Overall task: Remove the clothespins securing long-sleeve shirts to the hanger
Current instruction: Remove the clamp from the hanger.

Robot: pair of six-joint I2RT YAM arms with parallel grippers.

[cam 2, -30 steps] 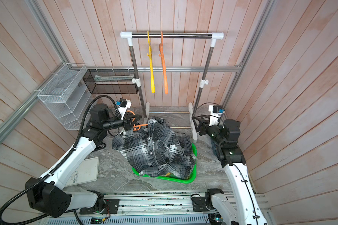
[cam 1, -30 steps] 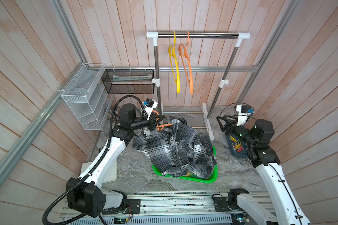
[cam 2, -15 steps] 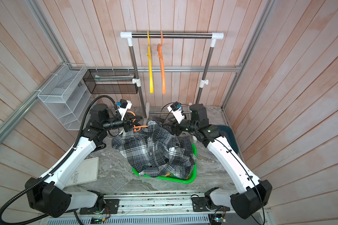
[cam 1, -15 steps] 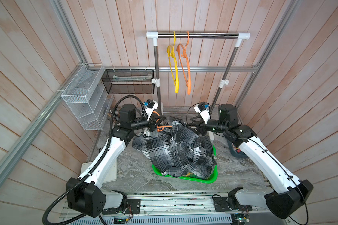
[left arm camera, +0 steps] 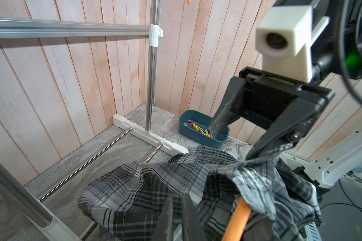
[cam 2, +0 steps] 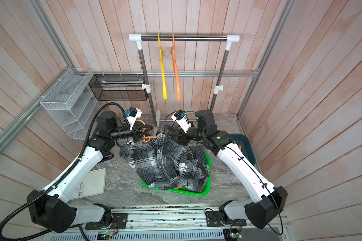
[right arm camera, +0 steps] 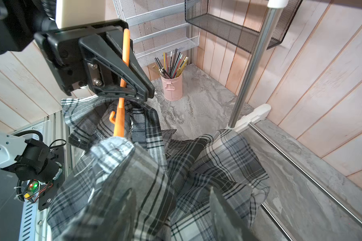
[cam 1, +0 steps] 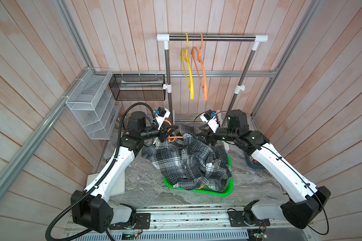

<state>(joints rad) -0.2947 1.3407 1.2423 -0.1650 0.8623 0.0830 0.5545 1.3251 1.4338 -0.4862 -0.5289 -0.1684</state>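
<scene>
Left gripper [right arm camera: 134, 88] is clamped shut on the neck of the orange hanger [right arm camera: 119, 119], holding it lifted off the table at the far-left edge of the pile. My read: it acts as a fixture so the other arm can work the shoulders.

The grey plaid shirt [cam 1: 186, 160] hangs off the hanger with its collar bunched round the neck. Body and sleeves spill down into the green basket [cam 1: 228, 193] at near centre.

Right gripper [left arm camera: 232, 141] is at the hanger's right shoulder, jaws part-open with nothing between them. The lower finger looks to be touching the fabric fold over that shoulder and the upper finger is clear of it. It looks lined up to bite whatever sits there.

Clothespins [left arm camera: 198, 128]: the only ones I can make out lie loose in the blue bin [left arm camera: 199, 139] on the table at far right, near the rack foot. I can't tell whether a pin is on this shirt. The fold hides the shoulder in both wrist views, and the top views are too coarse.

Two bare hangers [cam 1: 189, 83] hang on the garment rail [cam 1: 217, 37] at far centre, so this is probably not the first shirt.

Risk: the cloth is limp. Closing on fabric instead of a pin would drag the shirt off the hanger.
</scene>
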